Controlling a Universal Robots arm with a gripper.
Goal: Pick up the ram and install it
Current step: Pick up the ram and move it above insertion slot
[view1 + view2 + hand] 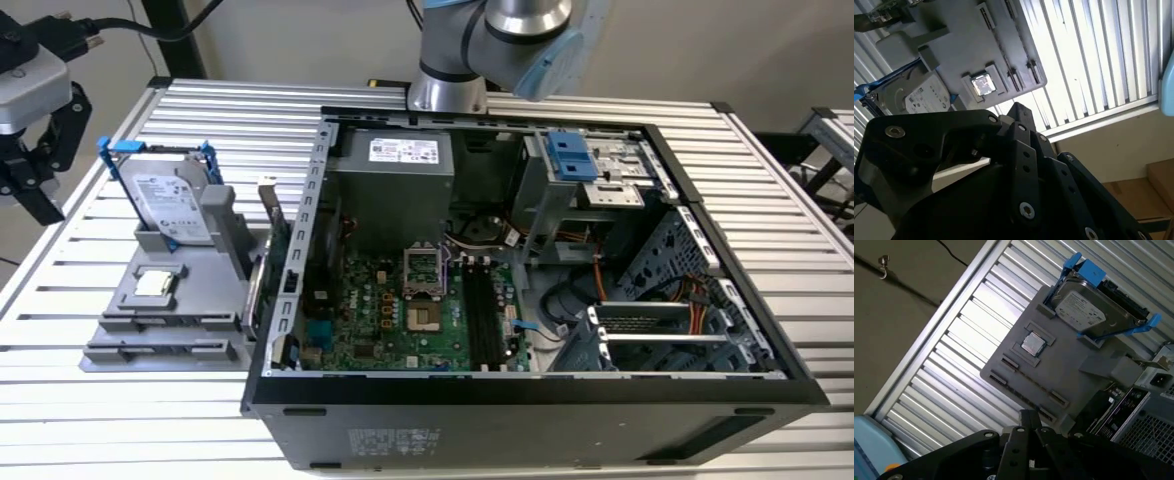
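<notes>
- I see the ram [274, 235] standing on edge just outside the computer case [534, 400], not yet picked up;
- my gripper [34, 170] hangs well apart from the case; it is closed;
- pickup and installation both remain.

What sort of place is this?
Probably a robotics lab bench for computer assembly: an open desktop case with bare motherboard, a grey parts fixture holding a hard drive, a slatted metal table.
</notes>
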